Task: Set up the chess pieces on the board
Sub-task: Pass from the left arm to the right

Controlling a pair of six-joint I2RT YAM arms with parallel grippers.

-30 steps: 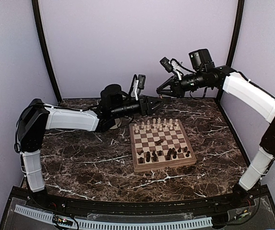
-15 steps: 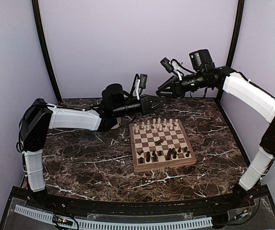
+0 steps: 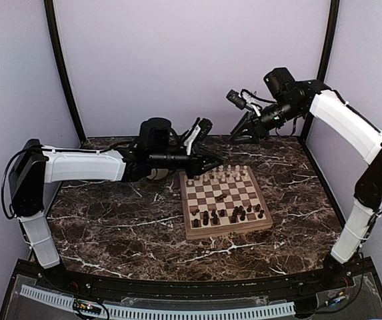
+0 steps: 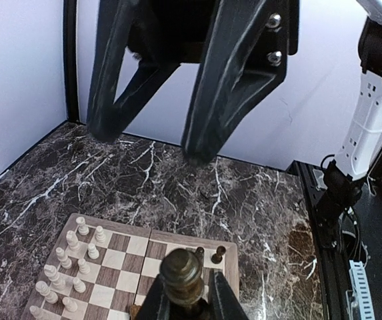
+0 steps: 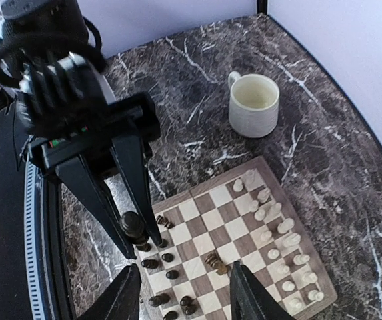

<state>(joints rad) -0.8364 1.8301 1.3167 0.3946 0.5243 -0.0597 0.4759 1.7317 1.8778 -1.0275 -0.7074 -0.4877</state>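
**A:** What do we see from above?

**B:** We see the board (image 3: 231, 231) on the dark marble desk (image 3: 111, 227), right of centre. The white pieces (image 3: 219, 175) stand along its far rows. The dark pieces (image 3: 237, 214) are bunched on the near rows, some toppled. The left tool (image 3: 211, 165) hangs at the board's far left corner. The right tool (image 3: 241, 132) is high behind the board. From here we cannot tell how far either is open.

**A:** And from the left wrist?

**B:** There the left tool (image 4: 187, 285) is pinched tight on one dark piece (image 4: 181, 265), upright, with the board (image 4: 127, 257) below. The right tool (image 4: 152, 141) fills the top of the view, fingers spread, nothing between them.

**A:** And from the right wrist?

**B:** We look down past the right tool (image 5: 181, 287), wide apart and empty. Below it the left tool (image 5: 141, 241) grips the dark piece (image 5: 133, 225) by the board (image 5: 201, 223) edge. A cream mug (image 5: 253, 103) stands on the desk near one board corner.
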